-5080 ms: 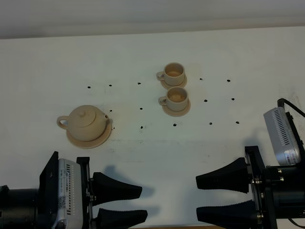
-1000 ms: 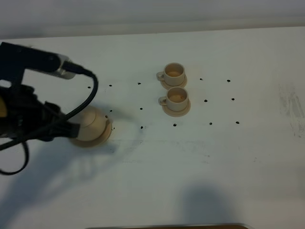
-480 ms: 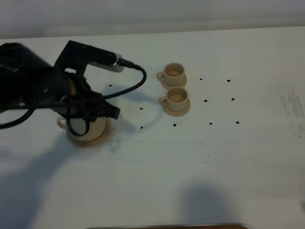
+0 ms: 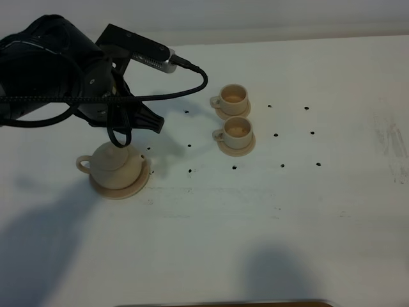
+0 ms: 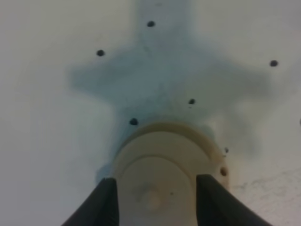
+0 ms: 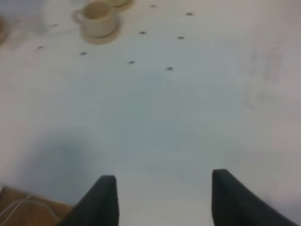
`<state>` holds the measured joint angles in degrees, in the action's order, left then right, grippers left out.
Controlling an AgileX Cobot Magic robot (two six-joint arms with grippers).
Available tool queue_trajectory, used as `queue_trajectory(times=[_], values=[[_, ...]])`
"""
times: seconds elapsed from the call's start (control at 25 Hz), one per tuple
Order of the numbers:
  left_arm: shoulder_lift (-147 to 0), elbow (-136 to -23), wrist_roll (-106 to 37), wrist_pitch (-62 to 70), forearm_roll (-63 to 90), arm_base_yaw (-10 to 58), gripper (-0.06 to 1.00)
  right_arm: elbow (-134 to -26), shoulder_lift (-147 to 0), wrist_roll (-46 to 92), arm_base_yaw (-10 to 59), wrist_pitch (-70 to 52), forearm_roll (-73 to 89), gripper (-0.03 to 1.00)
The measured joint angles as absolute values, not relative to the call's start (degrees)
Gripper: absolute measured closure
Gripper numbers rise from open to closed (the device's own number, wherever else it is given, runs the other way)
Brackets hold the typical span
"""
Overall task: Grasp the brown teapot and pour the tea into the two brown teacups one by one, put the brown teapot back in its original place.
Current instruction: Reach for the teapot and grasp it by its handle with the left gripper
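The brown teapot [image 4: 115, 163] stands on its wide saucer [image 4: 121, 187] at the left of the table, loop handle to the left. My left arm [image 4: 77, 77] hangs over and behind it. In the left wrist view my left gripper [image 5: 155, 181] is open, its two fingers above and behind the teapot [image 5: 160, 179]; they do not touch it. The two brown teacups [image 4: 233, 97] [image 4: 236, 131] sit on small saucers at the middle back. My right gripper [image 6: 164, 197] is open and empty over bare table; it does not show in the exterior view.
The white table [image 4: 287, 217] carries several small black dots. In the right wrist view one teacup [image 6: 96, 16] shows far from the gripper. A brown edge [image 4: 223, 303] runs along the table's front.
My left arm has swung from the left to over the teapot, then drawn back toward the far side, uncovering the teapot. The teapot and cups have not moved.
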<state>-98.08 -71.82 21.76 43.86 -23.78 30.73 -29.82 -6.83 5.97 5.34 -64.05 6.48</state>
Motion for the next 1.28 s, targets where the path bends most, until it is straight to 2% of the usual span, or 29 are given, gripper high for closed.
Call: queue_trajectory(times=[0.28,0.92,1.08,1.28], values=[[-98.1,-72.1,21.8,44.3,-24.8,30.7,0.49,-29.7,-0.9,6.0,0.2,-63.9,7.3,0.57],[-100.5,-73.2,19.3,37.9,-25.4,30.7,0.49,-29.7,-0.8,6.0,0.0,-63.9,8.5,0.71],[-104.7,-80.5,13.8,45.2,-21.4,30.7,0.49,-29.7,-0.8,6.0,0.0,-63.9,8.5,0.74],[-112.3,-94.8,-2.5,64.7,-13.1,30.7,0.49,-29.7,-0.8,5.9,0.0,-63.9,8.5,0.75]])
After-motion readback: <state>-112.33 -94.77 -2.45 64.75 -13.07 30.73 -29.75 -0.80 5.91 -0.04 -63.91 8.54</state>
